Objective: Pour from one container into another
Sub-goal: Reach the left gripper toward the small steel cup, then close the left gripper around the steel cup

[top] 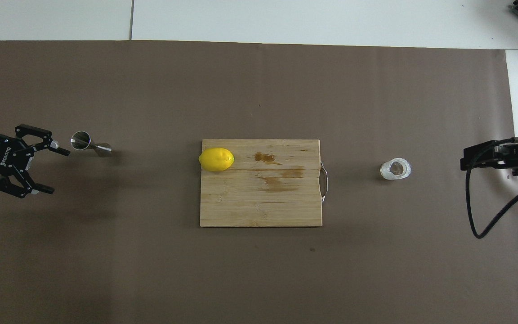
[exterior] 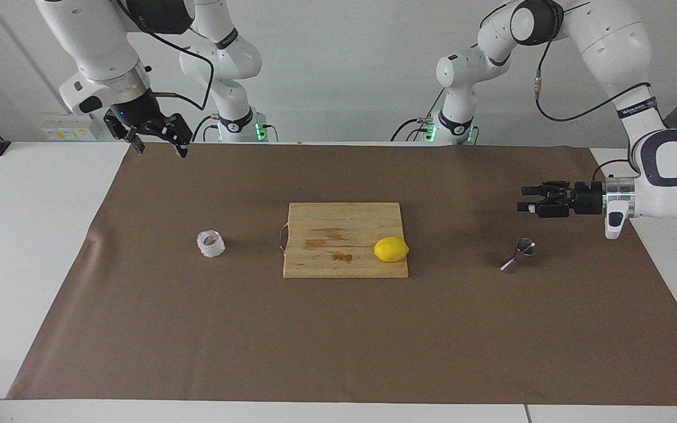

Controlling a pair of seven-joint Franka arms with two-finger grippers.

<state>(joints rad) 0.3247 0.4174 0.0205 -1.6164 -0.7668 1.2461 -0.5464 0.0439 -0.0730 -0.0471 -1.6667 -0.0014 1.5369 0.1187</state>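
- I judge nothing is started: the crinkled cup [exterior: 210, 244] sits on the brown mat toward the right arm's end, the steel jigger [exterior: 519, 255] toward the left arm's end.
- Left gripper [exterior: 525, 198] hangs spread and empty over the mat beside the jigger; right gripper [exterior: 158, 140] waits spread, up high.
- Next I need a grasp on the cup (kept level).
- The overhead view shows the cup's mouth; contents, I think, unreadable.

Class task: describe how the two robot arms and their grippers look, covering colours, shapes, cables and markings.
Both arms are glossy white, with rounded segments and dark grey joint caps. Loose black cables loop alongside each arm, and green lights glow at the bases. The left gripper is black, with two open linked fingers and white lettering on its body; a silver ring joins it to the wrist. The right gripper is black too.
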